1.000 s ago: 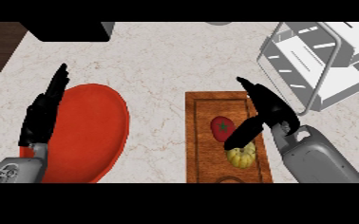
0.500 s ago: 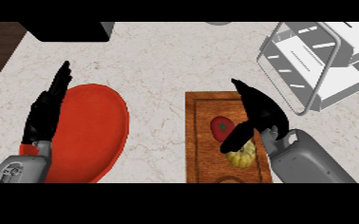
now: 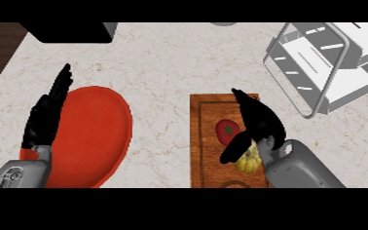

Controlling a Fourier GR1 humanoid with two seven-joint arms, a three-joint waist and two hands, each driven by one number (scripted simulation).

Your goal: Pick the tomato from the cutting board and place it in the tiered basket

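Observation:
A red tomato (image 3: 227,131) with a green stem lies on the wooden cutting board (image 3: 205,151) at lower centre. My right hand (image 3: 257,119) hovers over the board's right side, fingers curved and open, its thumb hanging down beside the tomato and partly covering it. A yellow vegetable (image 3: 248,160) sits just below the thumb. The white wire tiered basket (image 3: 323,68) stands at the upper right. My left hand (image 3: 46,113) rests open at the left edge, fingers up, beside the red plate.
A red plate (image 3: 90,129) lies at lower left on the marble counter (image 3: 165,68). A dark appliance (image 3: 68,31) sits at the top left corner, with a grey round object (image 3: 224,24) at the top edge.
My right hand has shifted left over the board, closer to the tomato, with the forearm coming further in. The left hand and the tomato have stayed put.

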